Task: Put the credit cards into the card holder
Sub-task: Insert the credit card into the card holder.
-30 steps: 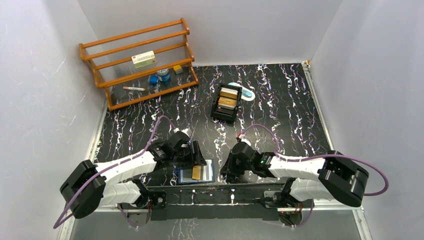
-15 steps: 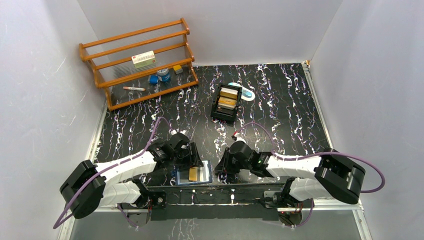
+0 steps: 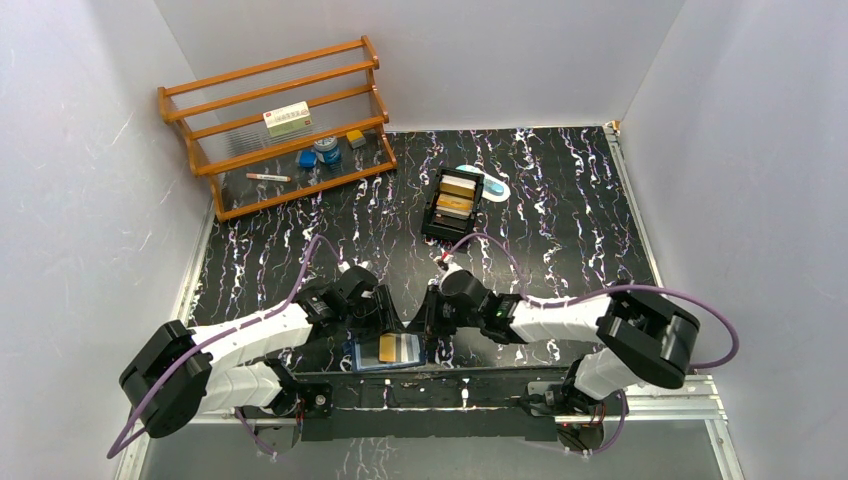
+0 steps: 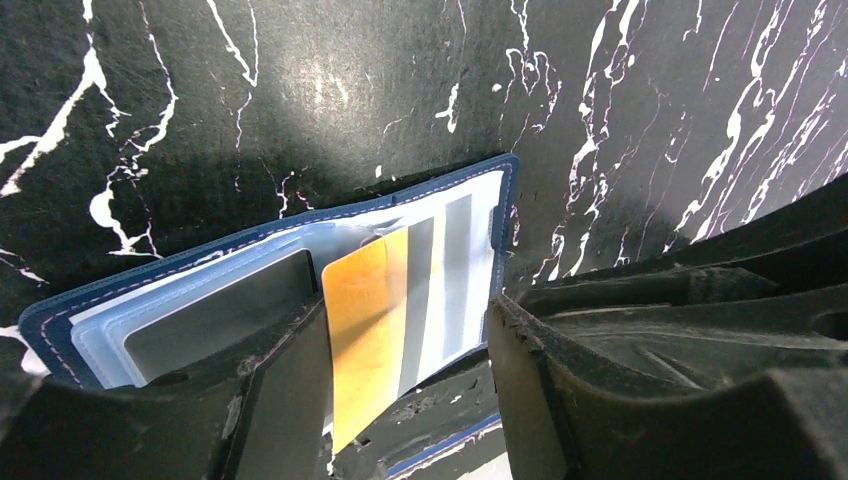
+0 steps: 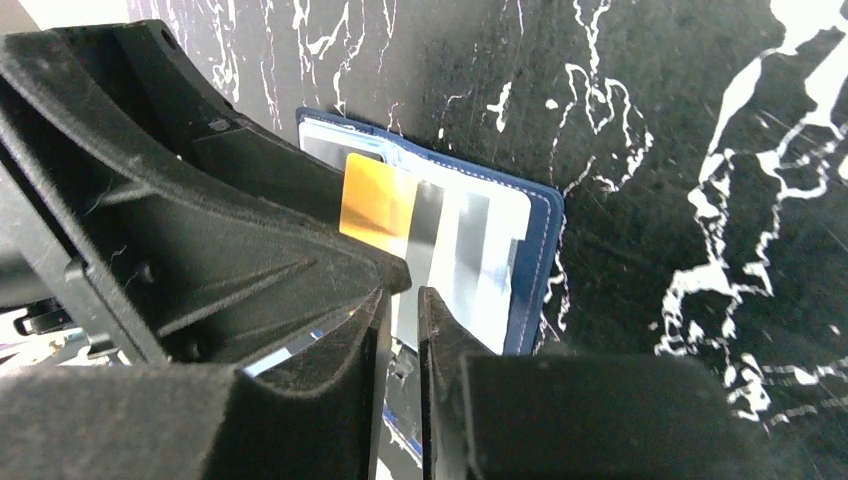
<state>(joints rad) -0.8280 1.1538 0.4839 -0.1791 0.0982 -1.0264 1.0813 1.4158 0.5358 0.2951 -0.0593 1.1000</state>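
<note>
The navy card holder (image 3: 365, 352) lies open near the table's front edge, its pale blue pockets facing up (image 4: 200, 320) (image 5: 545, 250). A gold and grey credit card (image 4: 365, 330) (image 3: 390, 347) (image 5: 378, 205) sits part-way in the right pocket, its near corner sticking out. My left gripper (image 3: 385, 322) (image 4: 405, 310) straddles this card, one finger at its gold edge, the other at the holder's right edge. My right gripper (image 3: 428, 318) (image 5: 403, 290) hovers at the holder's right half, jaws a narrow slit apart with nothing seen between them. More credit cards (image 3: 458, 188) lie stacked in a black tray (image 3: 446, 228) further back.
A wooden rack (image 3: 280, 120) at the back left carries a white-and-red box (image 3: 287, 119) and small items. A pale blue-and-white object (image 3: 495, 186) lies behind the tray. The holder sits close to the table's front edge, between both arms.
My right gripper has swung left until it reaches the holder's right side. The holder and my left gripper have shifted slightly left and nearer.
</note>
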